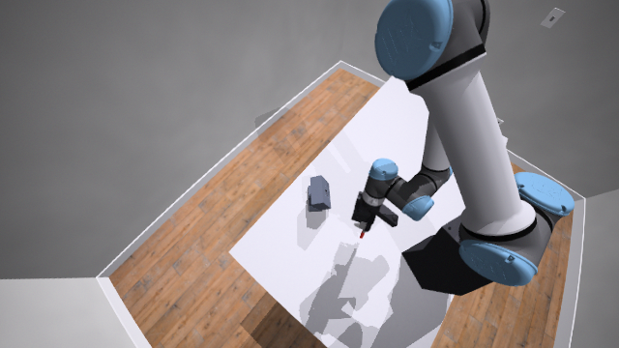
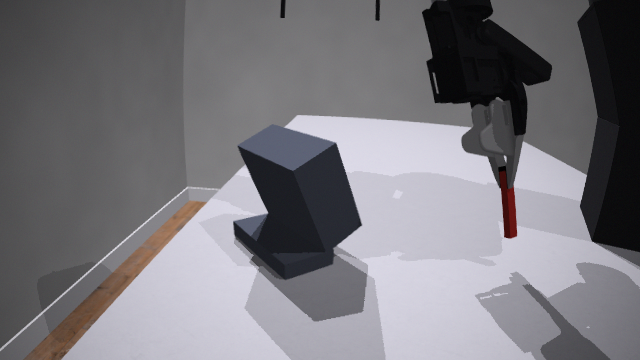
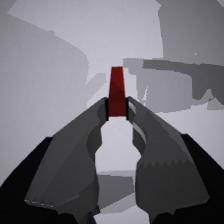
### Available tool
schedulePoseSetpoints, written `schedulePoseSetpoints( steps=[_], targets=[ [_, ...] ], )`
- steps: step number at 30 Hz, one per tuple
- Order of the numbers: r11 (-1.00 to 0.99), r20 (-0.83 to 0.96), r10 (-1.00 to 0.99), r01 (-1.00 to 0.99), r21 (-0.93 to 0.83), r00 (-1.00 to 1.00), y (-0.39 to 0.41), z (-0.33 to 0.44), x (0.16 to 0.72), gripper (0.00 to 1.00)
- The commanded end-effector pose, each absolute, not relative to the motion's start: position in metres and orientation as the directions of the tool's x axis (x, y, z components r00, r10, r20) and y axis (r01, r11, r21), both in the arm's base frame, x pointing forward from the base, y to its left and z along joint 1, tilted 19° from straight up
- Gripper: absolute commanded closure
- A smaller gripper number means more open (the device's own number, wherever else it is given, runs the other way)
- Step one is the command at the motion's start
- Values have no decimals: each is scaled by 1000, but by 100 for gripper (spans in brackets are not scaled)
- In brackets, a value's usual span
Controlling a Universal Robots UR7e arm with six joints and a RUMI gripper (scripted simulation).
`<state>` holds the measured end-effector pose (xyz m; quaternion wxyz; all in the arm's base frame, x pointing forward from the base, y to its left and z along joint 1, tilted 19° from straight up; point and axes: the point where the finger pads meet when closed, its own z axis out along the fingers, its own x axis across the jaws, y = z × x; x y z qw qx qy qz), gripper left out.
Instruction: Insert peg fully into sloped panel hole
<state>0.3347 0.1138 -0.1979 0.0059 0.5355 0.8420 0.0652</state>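
Observation:
My gripper (image 2: 505, 170) is shut on a red peg (image 2: 508, 210) that hangs nearly straight down from the fingertips, clear above the white table. The peg also shows in the wrist view (image 3: 117, 92), pinched between the two grey fingers, and as a small red tip in the top view (image 1: 362, 234). The dark blue-grey sloped panel block (image 2: 295, 197) stands on its base to the left of the gripper, well apart from the peg. It also shows in the top view (image 1: 319, 193). Its hole is not visible from these views.
The robot's black base (image 1: 437, 268) sits at the table's right side, and a dark part of it (image 2: 612, 125) stands close to the right of the gripper. Wooden floor (image 1: 203, 217) and a grey wall lie beyond the table's left edge.

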Motion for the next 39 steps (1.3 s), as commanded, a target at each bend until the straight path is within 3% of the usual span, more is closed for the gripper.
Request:
schedulePoseSetpoints(
  steps=[1, 39],
  targets=[
    [412, 77, 903, 904, 115, -422, 114, -199, 334, 100],
    [355, 219, 902, 928, 110, -371, 115, -207, 326, 100]
  ],
)
